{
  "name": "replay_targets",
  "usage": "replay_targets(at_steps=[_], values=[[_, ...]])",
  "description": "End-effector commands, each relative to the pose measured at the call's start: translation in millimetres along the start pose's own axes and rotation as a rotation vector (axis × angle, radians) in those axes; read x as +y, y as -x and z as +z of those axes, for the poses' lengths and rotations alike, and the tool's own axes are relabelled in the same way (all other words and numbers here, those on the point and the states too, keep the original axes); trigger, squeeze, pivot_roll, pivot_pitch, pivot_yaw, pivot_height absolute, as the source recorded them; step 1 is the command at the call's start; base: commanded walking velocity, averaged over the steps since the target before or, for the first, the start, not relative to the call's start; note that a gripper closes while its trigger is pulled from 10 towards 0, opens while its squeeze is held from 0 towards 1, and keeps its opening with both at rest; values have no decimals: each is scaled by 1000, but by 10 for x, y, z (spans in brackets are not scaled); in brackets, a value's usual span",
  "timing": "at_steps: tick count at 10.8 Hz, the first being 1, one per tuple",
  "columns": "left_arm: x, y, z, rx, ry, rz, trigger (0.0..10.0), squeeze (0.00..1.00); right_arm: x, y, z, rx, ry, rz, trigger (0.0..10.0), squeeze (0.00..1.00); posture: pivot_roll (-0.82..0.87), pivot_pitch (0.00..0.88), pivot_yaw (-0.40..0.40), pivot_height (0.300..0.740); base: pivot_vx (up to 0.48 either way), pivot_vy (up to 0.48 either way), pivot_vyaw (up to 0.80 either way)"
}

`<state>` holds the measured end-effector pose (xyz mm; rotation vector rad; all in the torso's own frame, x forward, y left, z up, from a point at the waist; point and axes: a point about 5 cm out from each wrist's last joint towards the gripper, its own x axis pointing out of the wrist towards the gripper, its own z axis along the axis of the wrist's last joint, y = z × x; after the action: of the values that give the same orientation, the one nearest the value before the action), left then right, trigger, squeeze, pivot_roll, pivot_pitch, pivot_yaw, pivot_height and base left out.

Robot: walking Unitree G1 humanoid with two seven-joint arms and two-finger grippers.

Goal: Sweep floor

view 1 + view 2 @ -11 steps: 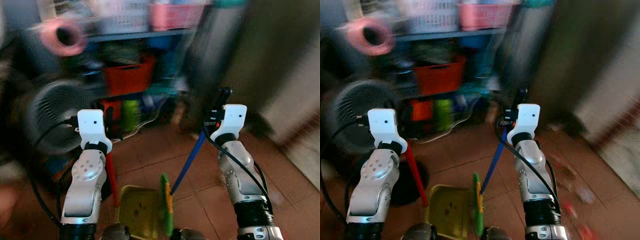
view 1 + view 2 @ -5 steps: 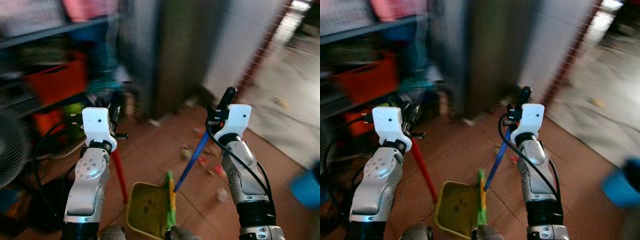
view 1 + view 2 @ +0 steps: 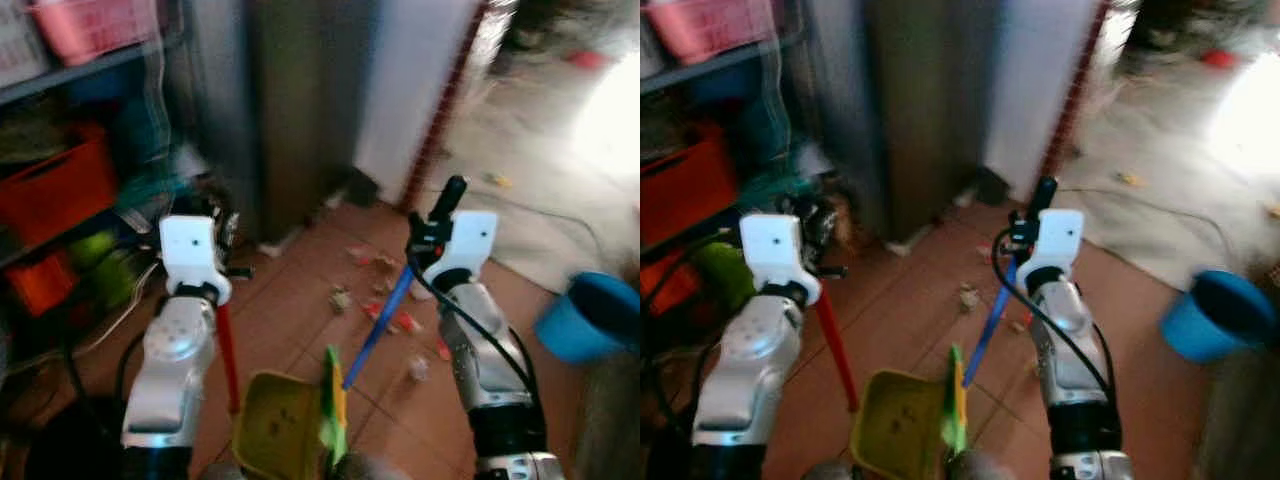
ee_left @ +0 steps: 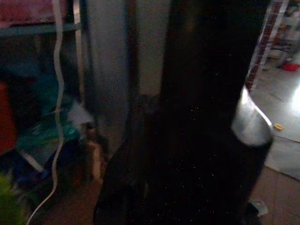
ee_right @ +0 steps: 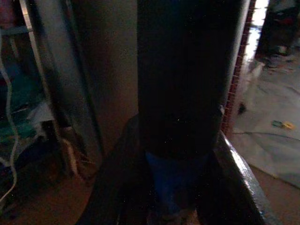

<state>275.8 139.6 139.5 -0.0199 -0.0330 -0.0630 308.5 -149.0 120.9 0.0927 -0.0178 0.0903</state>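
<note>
My right gripper [image 3: 432,222] was clenched on the broom [image 3: 375,330], its blue handle slanting down to the green bristles beside the yellow dustpan [image 3: 272,432] low in front of me. My left gripper [image 3: 215,225] was closed on the dustpan's red handle [image 3: 227,350]. Scraps of litter [image 3: 385,295], blurred, lay on the brown tile floor [image 3: 300,290] ahead, a blue bucket [image 3: 580,318] to my right.

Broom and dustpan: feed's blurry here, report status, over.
Right gripper shut on blue broom handle. Left gripper shut on red dustpan handle. Litter on tiles ahead, blue bucket right.
</note>
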Motion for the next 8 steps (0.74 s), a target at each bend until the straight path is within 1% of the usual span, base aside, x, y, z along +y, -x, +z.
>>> replay_targets(at_steps=[1,2,4,7,8], values=[[-76,-24,121,-64,21,-35,10000,0,-37,-9,87,-40,11,-14,10000,0,44,20,-33,740,390,0,0],[-83,-29,126,-67,19,-40,10000,0,-37,-11,78,-37,-1,-18,10000,0,46,15,-29,740,431,0,-631],[-101,-32,135,-72,19,-52,10000,0,-38,-11,83,-44,6,-19,10000,0,48,14,-26,740,444,0,-697],[-124,-38,125,-75,19,-56,10000,0,-62,-9,82,-44,7,-18,10000,0,42,0,-29,740,430,0,0],[-136,-43,124,-75,30,-62,10000,0,-40,-23,120,-55,-6,-16,10000,0,41,2,-27,740,431,0,0]])
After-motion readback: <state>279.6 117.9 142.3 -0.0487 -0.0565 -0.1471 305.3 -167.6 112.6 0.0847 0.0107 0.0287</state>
